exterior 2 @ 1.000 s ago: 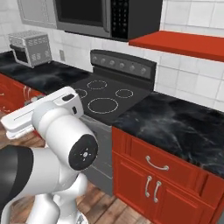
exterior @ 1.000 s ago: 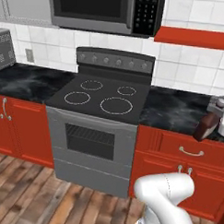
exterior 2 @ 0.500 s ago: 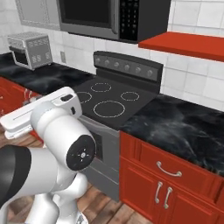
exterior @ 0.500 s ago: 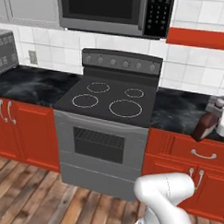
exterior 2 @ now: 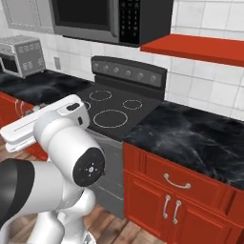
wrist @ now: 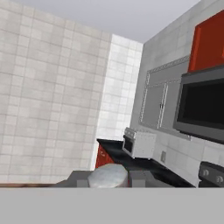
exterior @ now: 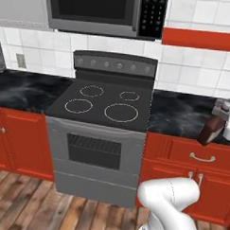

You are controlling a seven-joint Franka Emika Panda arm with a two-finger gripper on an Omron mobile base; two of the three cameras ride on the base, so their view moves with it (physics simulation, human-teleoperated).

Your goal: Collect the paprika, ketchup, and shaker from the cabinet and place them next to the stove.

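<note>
Straight ahead of my base stands the stove (exterior: pixel 105 104), black glass with four white rings and the oven under it; above it hangs a dark microwave (exterior: pixel 98 9), and up to the right shows the red underside of the cabinet (exterior: pixel 200 38); the dark marbled table (exterior: pixel 178 115) runs along both sides of the stove, with a toaster (exterior 2: pixel 21 55) far down its left end.

Near the right edge of the left base view, the ketchup (exterior: pixel 210 132) leans a little in my grip, well apart from the burners; something small and grey sits just behind it, too blurred for me to name.

My hand (wrist: pixel 109 178) is pressed in on the ketchup (wrist: pixel 107 173); its rounded grey top sits between my two dark tips, and the hand camera looks past it along the tiled wall toward the toaster.

So I judge this is the carry, with the setting-down left to do; to do it well I should keep the pinch firm and the ketchup steady while the arm swings round; I should aim for bare table just beside the stove, not the glass; I should lower until the base rests flat, then spread the tips and lift straight off.
</note>
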